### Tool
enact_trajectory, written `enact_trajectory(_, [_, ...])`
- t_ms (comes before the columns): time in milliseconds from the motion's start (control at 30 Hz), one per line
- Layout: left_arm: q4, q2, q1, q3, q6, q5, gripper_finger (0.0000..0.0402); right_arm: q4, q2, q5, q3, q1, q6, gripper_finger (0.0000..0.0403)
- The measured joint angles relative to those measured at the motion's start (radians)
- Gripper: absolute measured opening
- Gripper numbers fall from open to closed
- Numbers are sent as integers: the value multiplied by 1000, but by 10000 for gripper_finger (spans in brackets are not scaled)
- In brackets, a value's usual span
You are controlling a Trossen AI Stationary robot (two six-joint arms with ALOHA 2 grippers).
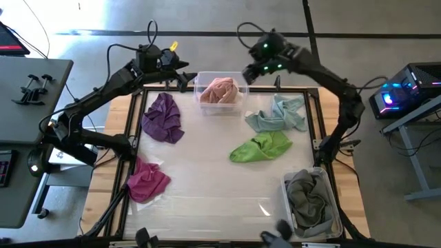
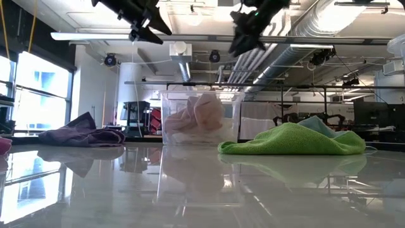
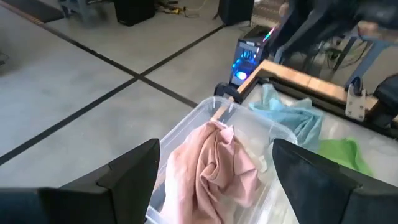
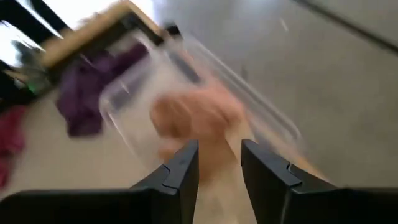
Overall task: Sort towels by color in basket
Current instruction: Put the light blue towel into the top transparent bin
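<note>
A pink towel [image 1: 220, 91] lies bunched in a clear bin [image 1: 200, 81] at the table's far middle. On the table lie a purple towel [image 1: 163, 117], a magenta towel [image 1: 147, 180], a pale teal towel [image 1: 279, 114] and a lime green towel [image 1: 262, 147]. A grey towel [image 1: 309, 196] fills a second clear bin [image 1: 287, 196] at the near right. My left gripper [image 3: 214, 155] hangs open, high at the first bin's left. My right gripper [image 4: 221, 155] hangs high at its right, fingers a little apart, nothing between them.
A raised dark frame [image 1: 138, 124] runs around the glossy table top. Bare table [image 1: 207, 172] lies between the magenta and lime green towels. A computer with blue lights [image 1: 396, 93] stands on the floor beyond the right edge.
</note>
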Motion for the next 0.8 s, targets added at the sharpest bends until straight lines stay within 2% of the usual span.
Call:
enact_trajectory(133, [-24,0,0,0,9,0,298,-357,-3,-17,107,-50,27,127])
enact_trajectory(233, [-41,0,0,0,-5,-1,298,-554,-2,-9,83,-75,73,154])
enact_trajectory(300, [-45,0,0,0,-15,0,298,-622,-2,1,28,-76,100,178])
enact_trajectory(500, [-62,0,-3,0,-16,0,298,-581,-1,63,-250,-57,196,230])
enact_trajectory(667, [-69,0,-3,0,-38,0,298,-491,-1,87,-484,-54,257,232])
enact_trajectory(800, [-72,0,-3,0,-38,0,298,-367,-1,90,-612,-37,272,224])
